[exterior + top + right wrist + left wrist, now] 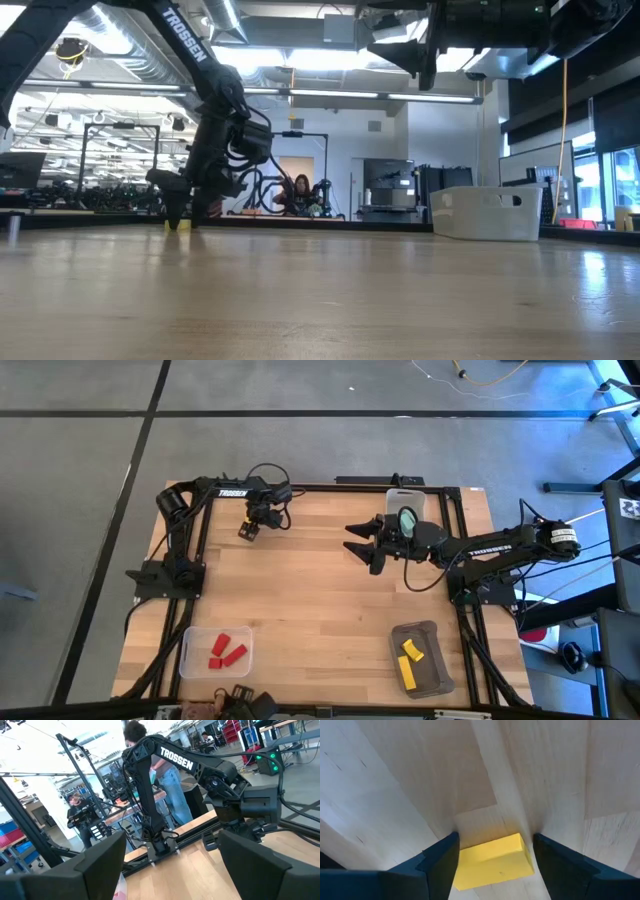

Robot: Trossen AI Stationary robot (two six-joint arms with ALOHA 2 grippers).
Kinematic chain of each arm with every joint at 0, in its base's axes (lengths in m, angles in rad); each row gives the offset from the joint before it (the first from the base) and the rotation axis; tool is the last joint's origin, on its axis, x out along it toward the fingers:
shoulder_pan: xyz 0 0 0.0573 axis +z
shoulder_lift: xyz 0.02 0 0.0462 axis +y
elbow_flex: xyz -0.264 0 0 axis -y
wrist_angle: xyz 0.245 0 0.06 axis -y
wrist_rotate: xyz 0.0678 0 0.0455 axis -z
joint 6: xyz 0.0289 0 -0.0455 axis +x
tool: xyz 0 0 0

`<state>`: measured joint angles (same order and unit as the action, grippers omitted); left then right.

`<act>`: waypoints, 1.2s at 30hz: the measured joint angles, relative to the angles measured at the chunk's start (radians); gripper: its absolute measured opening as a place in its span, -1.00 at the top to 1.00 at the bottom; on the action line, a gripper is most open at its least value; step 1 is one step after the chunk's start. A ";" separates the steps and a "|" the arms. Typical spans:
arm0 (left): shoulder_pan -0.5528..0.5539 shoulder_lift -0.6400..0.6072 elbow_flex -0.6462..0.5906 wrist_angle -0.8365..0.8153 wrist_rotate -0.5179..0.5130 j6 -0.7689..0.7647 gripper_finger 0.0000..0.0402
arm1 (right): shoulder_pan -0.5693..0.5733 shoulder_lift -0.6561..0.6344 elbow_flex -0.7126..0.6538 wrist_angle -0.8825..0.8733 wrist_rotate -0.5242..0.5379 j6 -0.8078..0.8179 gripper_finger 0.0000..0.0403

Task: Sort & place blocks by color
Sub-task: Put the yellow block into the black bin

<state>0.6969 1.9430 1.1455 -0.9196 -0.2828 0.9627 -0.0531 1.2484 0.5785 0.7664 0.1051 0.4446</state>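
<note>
A yellow block lies on the wooden table near its far left part. My left gripper points down over the block with one finger at each end, and shows at table level in the low view and in the high view. My right gripper is open and empty, raised above the table's middle, right of the left gripper; it also shows in its wrist view. Red blocks lie in a clear bin and yellow blocks in a grey bin. My left gripper is closing its two fingers on the yellow block's two short ends. The fingers come from above, pointing down, with the block lying lengthwise between them. The block sits flat on the table.
The clear bin stands at the near left and the grey bin at the near right. A white bin with something pale teal in it stands at the far edge, also in the low view. People show in the room behind.
</note>
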 joint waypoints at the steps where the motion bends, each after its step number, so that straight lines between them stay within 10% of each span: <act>1: -0.001 0.000 0.002 -0.003 0.005 -0.013 -0.21 | 0.001 0.000 0.000 0.000 0.000 0.000 -0.57; 18: -0.044 0.014 0.072 -0.052 0.040 -0.180 0.96 | 0.005 0.000 0.000 -0.001 -0.001 0.000 -0.57; 29: 0.074 -0.176 0.129 0.048 0.378 -0.534 0.98 | 0.005 0.000 0.000 -0.008 -0.002 -0.001 -0.57; 36: 0.145 -0.334 -0.050 0.033 0.265 -0.471 0.88 | 0.005 0.000 0.000 -0.049 -0.001 -0.003 -0.57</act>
<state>0.8418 1.6095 1.0954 -0.8866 -0.0177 0.4914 -0.0483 1.2484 0.5785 0.7176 0.1040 0.4412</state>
